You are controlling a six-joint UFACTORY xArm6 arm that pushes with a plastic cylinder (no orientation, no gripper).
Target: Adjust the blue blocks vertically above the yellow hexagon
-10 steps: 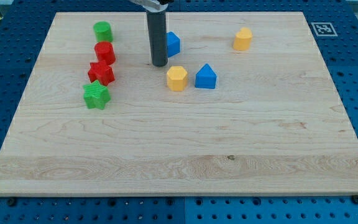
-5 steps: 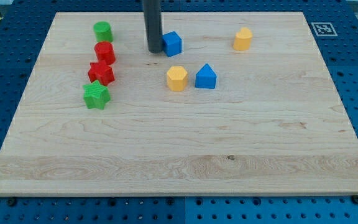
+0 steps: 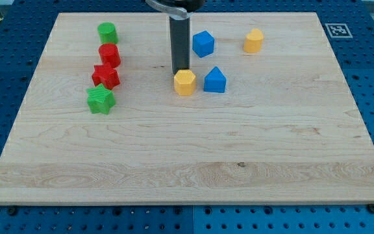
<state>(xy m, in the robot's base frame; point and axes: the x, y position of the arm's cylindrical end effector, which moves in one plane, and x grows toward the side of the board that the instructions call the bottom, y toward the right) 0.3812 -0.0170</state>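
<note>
- Yellow was the anchor: the yellow hexagon [image 3: 184,82] sat a little toward the view's top and left of the wooden worktop [image 3: 187,162], and the rod's lower end, my tip [image 3: 181,70], stood just at the hexagon's upper edge, touching it or very nearly; I could not tell which.
- The end effector was only that plain dark rod, with nothing to open or close and nothing held.
- From the tip, the blue cube [image 3: 203,43] lay up and to the view's right, clear of the rod.
- The blue triangular block [image 3: 215,80] lay level with the hexagon, just beside it on the view's right.
- Neither blue block stood straight above the hexagon; both were off to its right, so by my judgement each needed a push toward the view's left, the triangular one also upward.
- Pressing down from where the tip stood risked shoving the hexagon itself.
</note>
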